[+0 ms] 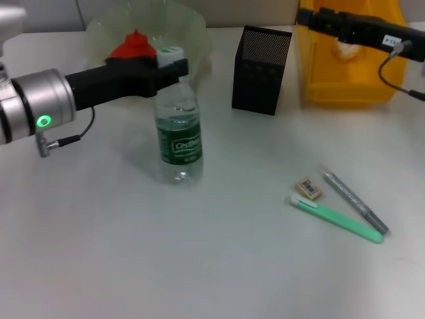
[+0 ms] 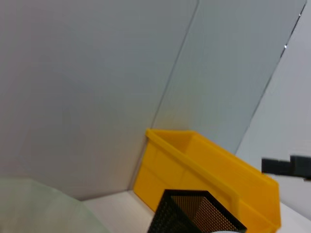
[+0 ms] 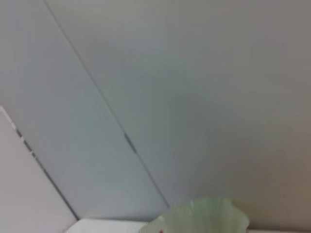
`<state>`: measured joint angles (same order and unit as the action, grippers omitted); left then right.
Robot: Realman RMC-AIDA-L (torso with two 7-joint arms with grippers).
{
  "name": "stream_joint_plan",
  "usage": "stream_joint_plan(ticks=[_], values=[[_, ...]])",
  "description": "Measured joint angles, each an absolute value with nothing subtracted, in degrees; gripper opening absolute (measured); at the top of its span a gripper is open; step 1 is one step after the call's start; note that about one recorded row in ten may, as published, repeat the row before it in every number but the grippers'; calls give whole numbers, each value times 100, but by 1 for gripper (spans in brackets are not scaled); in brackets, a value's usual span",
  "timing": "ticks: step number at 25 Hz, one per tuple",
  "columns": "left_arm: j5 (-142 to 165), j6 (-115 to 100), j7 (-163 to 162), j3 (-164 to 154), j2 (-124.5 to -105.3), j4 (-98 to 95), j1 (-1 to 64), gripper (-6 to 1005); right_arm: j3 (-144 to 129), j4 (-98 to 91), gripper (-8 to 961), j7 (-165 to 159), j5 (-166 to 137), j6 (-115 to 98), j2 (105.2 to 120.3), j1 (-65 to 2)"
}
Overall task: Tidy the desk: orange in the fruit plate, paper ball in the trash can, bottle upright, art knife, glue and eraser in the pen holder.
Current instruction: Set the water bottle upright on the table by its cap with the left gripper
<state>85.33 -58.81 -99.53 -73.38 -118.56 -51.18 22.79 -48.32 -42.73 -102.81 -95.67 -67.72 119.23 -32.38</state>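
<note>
The bottle (image 1: 179, 133) is held upright. My left gripper (image 1: 174, 66) is closed around its neck, just under the white-and-green cap. The orange (image 1: 133, 46) lies in the fruit plate (image 1: 99, 30) behind my left arm. My right gripper (image 1: 309, 16) hangs over the yellow trash can (image 1: 345, 86), and the paper ball (image 1: 346, 48) lies inside the can. The eraser (image 1: 309, 187), a green art knife (image 1: 335, 218) and a grey glue stick (image 1: 355, 201) lie together on the table at front right. The pen holder (image 1: 261, 70) stands upright in the middle at the back.
The left wrist view shows the trash can (image 2: 209, 165), the pen holder (image 2: 194, 213) and the plate's rim (image 2: 39, 208) before a grey wall. The right wrist view shows the plate (image 3: 204, 216) under the wall. A cable (image 1: 398, 60) hangs from my right arm.
</note>
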Motion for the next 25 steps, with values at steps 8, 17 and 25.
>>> stream_joint_plan(ticks=[8,17,25], values=[[7959,-5980,-8863,-7320,-11864,-5109,1996,476,-4989,-4099,714,-10236,-9566,-6775,11927,-3245],[7844,-5914,-7864,-7302,-11870,-4878,2000,484,-4993,-3888,714,-10125,-9566,-6940,11926,-3220],[7298,-5983,-7165,-7276,-11874,-4496,1921,492,-4992,-4090,712,-10190,-9609,-7531,11904,-3155]])
